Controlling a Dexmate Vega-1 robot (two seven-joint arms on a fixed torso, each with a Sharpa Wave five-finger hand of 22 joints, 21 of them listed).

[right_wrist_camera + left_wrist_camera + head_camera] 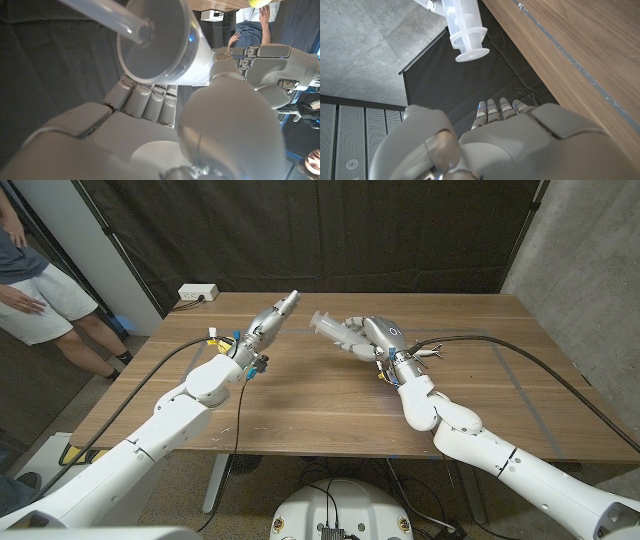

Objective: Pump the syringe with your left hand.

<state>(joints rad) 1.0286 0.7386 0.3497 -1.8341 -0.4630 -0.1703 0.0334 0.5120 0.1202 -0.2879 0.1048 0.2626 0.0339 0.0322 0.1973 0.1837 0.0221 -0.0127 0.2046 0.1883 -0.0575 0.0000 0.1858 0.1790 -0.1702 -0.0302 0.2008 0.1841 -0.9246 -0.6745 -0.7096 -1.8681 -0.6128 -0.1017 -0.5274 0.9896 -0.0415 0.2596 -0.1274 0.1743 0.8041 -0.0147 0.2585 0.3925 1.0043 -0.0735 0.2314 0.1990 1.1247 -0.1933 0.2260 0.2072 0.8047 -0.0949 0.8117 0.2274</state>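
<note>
A white power strip (197, 293) lies at the wooden worktop's (330, 400) far left corner. A person (35, 290) in white shorts stands left of it, before black curtains (330, 230).

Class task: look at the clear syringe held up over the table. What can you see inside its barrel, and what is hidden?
Inside the syringe barrel a clear plunger rod runs. The right hand grips the barrel, covering its far end.

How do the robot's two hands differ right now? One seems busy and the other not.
The right hand grips the clear syringe above the table; the left hand holds nothing. The left hand's fingers stretch out straight toward the syringe's plunger end, while the right hand's fingers curl around the barrel. The left hand has not reached the syringe; a gap remains between them. Both are grey and silver, and both are raised over the wooden table.
</note>
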